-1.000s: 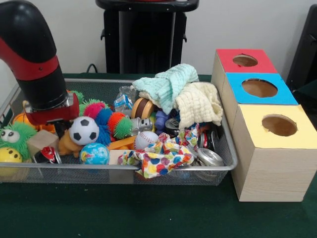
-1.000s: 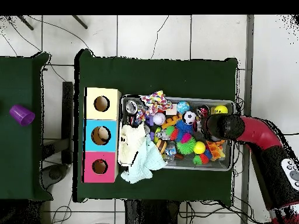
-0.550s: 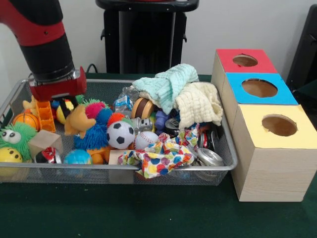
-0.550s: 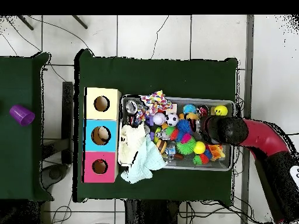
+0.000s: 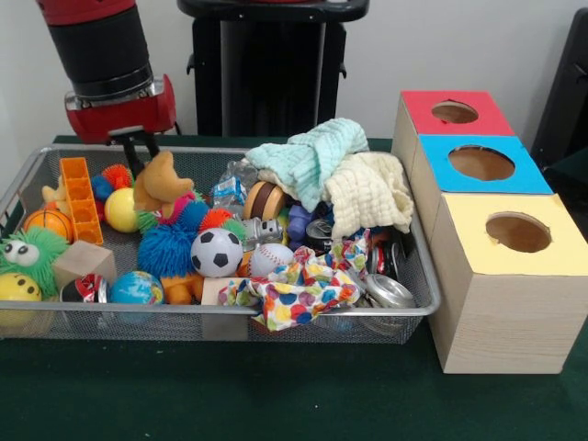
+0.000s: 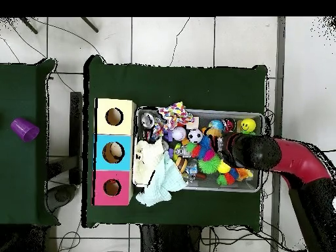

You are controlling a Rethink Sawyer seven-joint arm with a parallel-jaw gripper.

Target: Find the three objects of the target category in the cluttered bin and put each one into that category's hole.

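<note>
Orange plush toy (image 5: 162, 181) in the gripper (image 5: 140, 158) jaws above the cluttered mesh bin (image 5: 415, 276).

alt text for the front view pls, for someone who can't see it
A red and black robot arm's gripper holds an orange plush toy above a wire mesh bin crammed with balls, fuzzy toys and cloths. Right of the bin stand three wooden boxes with round holes, topped red, blue and yellow.

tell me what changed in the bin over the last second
The gripper rose out of the clutter, lifting the orange plush toy it is shut on. The soccer ball rolled toward the baseball and the globe ball shifted. Cloths and boxes stayed put.
</note>
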